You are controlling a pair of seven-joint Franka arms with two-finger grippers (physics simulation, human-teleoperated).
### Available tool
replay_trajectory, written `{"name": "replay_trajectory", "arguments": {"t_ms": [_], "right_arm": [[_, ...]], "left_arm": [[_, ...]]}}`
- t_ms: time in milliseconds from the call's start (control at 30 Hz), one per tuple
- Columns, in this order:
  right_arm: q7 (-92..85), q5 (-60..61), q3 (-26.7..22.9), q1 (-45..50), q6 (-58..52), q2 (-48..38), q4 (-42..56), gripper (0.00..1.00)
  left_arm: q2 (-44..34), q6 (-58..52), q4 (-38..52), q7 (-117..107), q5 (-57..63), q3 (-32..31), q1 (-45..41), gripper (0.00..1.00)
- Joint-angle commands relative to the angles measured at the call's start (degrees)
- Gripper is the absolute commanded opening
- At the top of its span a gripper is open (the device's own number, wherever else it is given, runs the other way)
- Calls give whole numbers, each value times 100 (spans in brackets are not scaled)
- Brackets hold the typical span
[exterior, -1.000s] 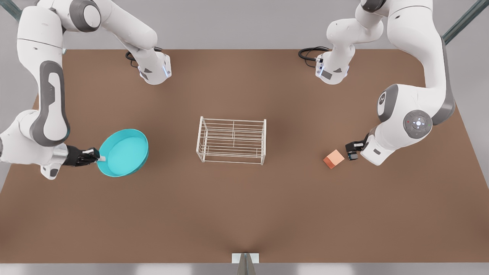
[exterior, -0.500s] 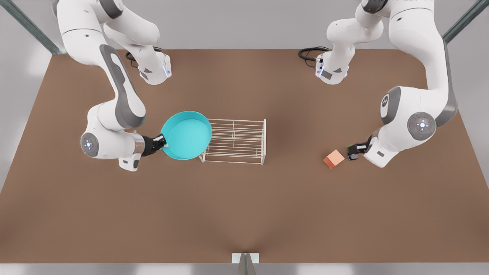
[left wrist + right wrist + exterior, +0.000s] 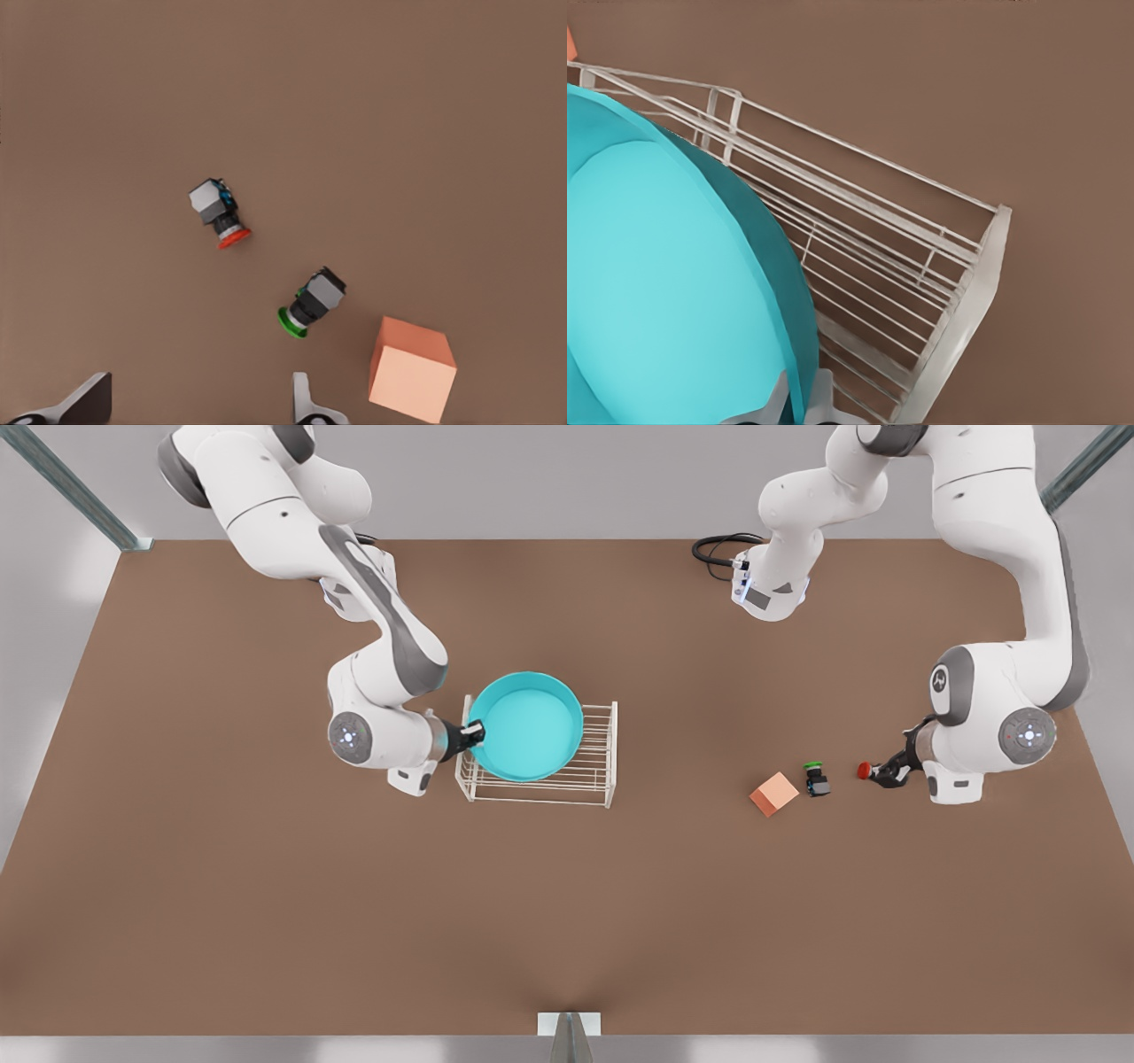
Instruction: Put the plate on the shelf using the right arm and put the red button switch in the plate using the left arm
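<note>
The right tool is clamped on the rim of the plate, which sits over the top of the shelf, reaching away from the fingers across most of the bars. The left tool is spread wide above the surface, with the red button switch lying on its side just ahead of the fingertips. The green switch lies near it and the orange cube just beyond.

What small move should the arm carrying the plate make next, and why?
Probably lower and release. The right gripper pinches the plate by its rim, already above the shelf. The left gripper is open by the red button switch, which lies on the table.
</note>
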Motion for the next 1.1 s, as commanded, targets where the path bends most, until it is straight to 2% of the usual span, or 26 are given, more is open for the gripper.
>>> {"name": "replay_trajectory", "arguments": {"t_ms": [0,100,167,233,267,300,333,367,400,433,467,533,567,633,700,733,767,833,867,1067], "right_arm": [[1885,50,4,61,381,23,17,22],[1938,42,4,70,381,49,8,22],[1920,33,4,78,390,49,-9,23],[1903,6,4,78,496,49,-88,23],[1894,6,4,78,504,49,-97,25],[1894,6,4,78,504,49,-97,34],[1894,6,4,78,504,49,-97,62],[1885,6,4,78,496,41,-97,100],[1876,15,-14,43,426,-108,-45,100],[1868,24,-75,-97,285,-512,26,100],[1868,-29,-84,-352,-329,-838,552,100],[1911,-459,-181,-861,-2228,-733,2109,100],[1833,-845,-163,-1011,-2405,-724,2241,100],[962,-3025,-225,-1117,-2431,-522,2215,100],[752,-3088,-234,-1644,-2862,-232,2171,100],[391,-3263,-243,-2013,-2652,-73,1715,100],[216,-3184,-260,-2303,-1729,-503,775,100],[66,-3369,-321,-2566,-1631,-495,825,100],[92,-2834,-286,-2822,-1640,-460,975,100],[110,-2692,-286,-2857,-1587,-364,984,100]], "left_arm": [[78,1424,-285,-7181,537,-10,-147,100],[640,2320,-277,-6812,836,42,116,100],[781,2812,-505,-5785,836,42,458,100],[1010,3172,-584,-5669,836,51,704,100],[984,3584,-934,-5669,836,51,907,100],[966,3981,-1225,-5695,836,60,995,100],[913,4253,-1489,-5687,836,60,1013,100],[826,4360,-1603,-5651,827,60,1092,100],[562,4727,-2068,-5143,810,69,1197,100],[553,4852,-2157,-5036,801,51,1277,100],[553,4843,-2157,-5036,792,25,1268,100],[605,4878,-2105,-4720,775,25,1303,100],[728,5115,-2105,-4544,775,25,1338,100],[887,5247,-2105,-4245,783,33,1338,100],[931,5256,-2157,-3867,818,42,1338,100],[878,5212,-2254,-3876,827,51,1338,100],[860,5212,-2298,-3867,845,60,1338,100],[843,5212,-2447,-3832,1196,148,1347,100],[825,5212,-2518,-3832,1346,218,1356,100],[1019,5309,-2465,-3814,1548,306,1399,100]]}}
